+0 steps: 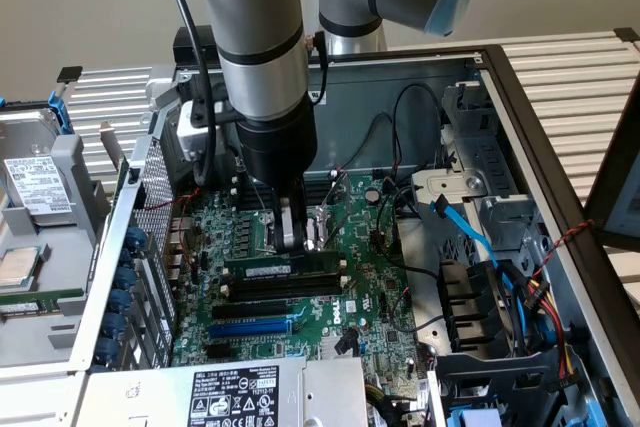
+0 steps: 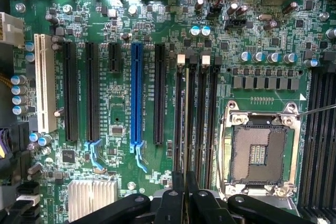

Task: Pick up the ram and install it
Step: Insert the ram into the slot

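The ram, a thin green stick with a white label, stands on edge along one of the black memory slots on the motherboard. My gripper reaches straight down onto its upper edge, near the middle. In the wrist view the ram shows edge-on as a pale thin line between the black memory slots. My gripper is shut on the ram, with the dark fingers pressed against both faces. Whether the stick is fully seated I cannot tell.
A blue expansion slot and black slots lie beside the memory slots. The open CPU socket sits on the other side. Blue and black cables hang at the exterior view's right. The power supply borders the front, and a drive tray lies outside the case.
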`<state>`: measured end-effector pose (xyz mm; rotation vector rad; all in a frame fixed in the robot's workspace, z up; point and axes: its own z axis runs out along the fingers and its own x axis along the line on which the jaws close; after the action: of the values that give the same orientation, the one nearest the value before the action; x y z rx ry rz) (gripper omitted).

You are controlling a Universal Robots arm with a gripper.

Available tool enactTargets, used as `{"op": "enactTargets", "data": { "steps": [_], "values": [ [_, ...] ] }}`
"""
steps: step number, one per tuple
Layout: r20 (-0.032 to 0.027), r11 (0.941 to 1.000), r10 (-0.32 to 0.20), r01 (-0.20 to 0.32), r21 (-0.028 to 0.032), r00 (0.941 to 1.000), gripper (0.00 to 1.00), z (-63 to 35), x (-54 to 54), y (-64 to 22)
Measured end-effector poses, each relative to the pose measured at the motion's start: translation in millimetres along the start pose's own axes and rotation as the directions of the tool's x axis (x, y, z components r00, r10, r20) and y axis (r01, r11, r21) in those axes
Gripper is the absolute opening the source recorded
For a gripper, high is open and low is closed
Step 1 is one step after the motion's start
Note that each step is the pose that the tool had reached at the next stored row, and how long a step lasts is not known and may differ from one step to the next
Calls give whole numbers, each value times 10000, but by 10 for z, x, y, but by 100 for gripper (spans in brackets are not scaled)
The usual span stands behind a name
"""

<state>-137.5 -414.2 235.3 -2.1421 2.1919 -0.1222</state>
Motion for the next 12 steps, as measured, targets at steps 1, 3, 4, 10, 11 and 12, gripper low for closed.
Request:
{"op": "enactTargets", "data": {
  "steps": [1, 3, 4, 10, 11, 12],
  "values": [
    [0, 10000, -8, 8, 0, 10000, 13, 1, 0, 1],
    [3, 10000, -28, 28, 3, 10000, 13, 7, 0, 1],
    [5, 10000, -40, 40, 3, 10000, 13, 10, 0, 2],
    [-7, 10000, -94, 94, 3, 10000, 13, 27, 0, 4],
    [-11, 9999, -101, 101, 3, 9999, 13, 31, 0, 5],
    [-15, 9999, -108, 108, 3, 9999, 13, 35, 0, 6]
  ]
}}
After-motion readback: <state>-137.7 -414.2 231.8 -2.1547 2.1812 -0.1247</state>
